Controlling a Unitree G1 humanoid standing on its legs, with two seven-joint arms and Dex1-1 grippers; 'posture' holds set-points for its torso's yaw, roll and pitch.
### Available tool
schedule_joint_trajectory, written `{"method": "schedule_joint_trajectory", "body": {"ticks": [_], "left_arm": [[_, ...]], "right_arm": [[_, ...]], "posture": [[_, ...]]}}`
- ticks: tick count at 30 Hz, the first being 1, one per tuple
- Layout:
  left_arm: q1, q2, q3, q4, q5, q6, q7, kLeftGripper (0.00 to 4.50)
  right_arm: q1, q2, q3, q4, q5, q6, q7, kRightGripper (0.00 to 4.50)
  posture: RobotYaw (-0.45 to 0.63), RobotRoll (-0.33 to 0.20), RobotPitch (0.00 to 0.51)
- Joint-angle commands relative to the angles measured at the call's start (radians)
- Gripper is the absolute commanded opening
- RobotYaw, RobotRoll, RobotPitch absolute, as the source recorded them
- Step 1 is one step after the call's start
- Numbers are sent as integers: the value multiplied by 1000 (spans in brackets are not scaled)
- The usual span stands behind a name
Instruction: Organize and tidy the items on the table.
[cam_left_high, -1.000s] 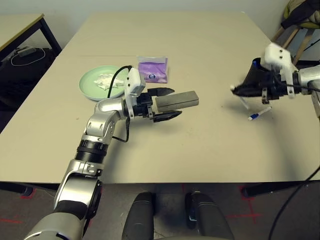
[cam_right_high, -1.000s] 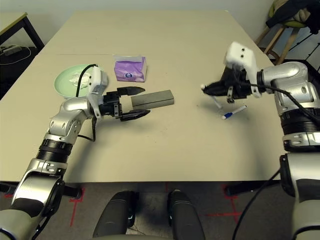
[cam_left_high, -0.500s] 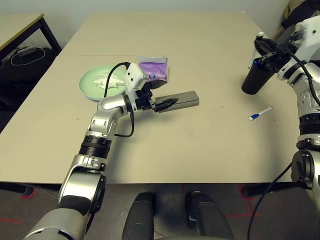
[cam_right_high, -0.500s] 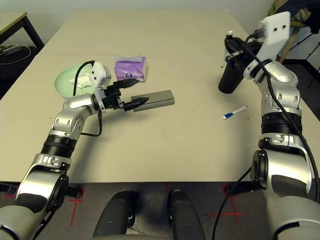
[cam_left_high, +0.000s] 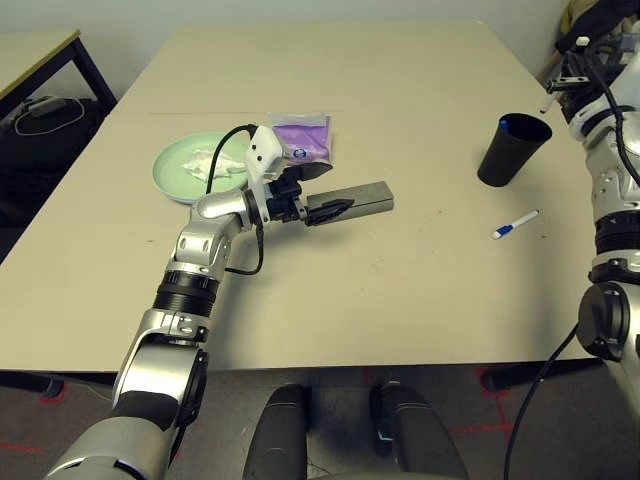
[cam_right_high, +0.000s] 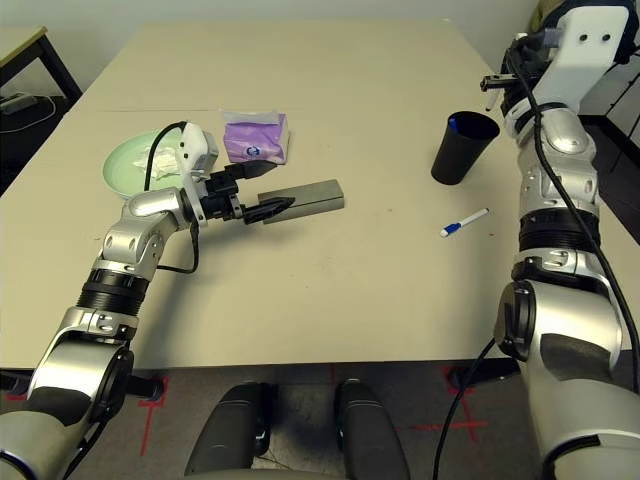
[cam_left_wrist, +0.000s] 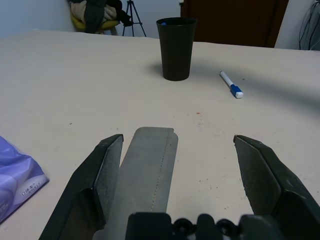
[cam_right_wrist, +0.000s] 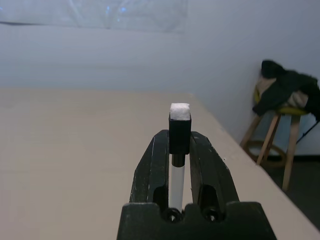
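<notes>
Desk (cam_left_high: 300, 300): one green plate (cam_left_high: 170, 172) at upper left, one crumpled tissue (cam_left_high: 205, 165) on it. One purple pack (cam_left_high: 308, 138), upper middle. One grey case (cam_left_high: 368, 199) near centre, left fingers (cam_left_wrist: 178, 135) apart above its near end. One black cup (cam_left_high: 510, 155), upper right, upright; one white-blue pen (cam_left_high: 517, 223) below it. Right fingers (cam_right_wrist: 179, 134), far upper right, clamped on one black-capped pen (cam_right_wrist: 179, 125).

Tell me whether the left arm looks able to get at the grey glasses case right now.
Probably yes: the left gripper is open right by the grey glasses case, with nothing lying between.
</notes>
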Motion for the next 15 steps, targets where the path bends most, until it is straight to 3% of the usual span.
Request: {"method": "schedule_joint_trajectory", "body": {"ticks": [1,5,15], "left_arm": [[14,7,-7,-26,1,12,-2,4500],[17,11,-6,-31,0,18,-2,4500],[27,13,-5,-57,-14,71,-8,4500]], "right_arm": [[-24,-2,12,6,-4,34,-22,408],[-25,-7,26,13,-14,42,-25,408],[-23,-15,39,16,-20,36,-12,4172]], "posture": [[104,0,87],[108,0,89],[108,0,89]]}}
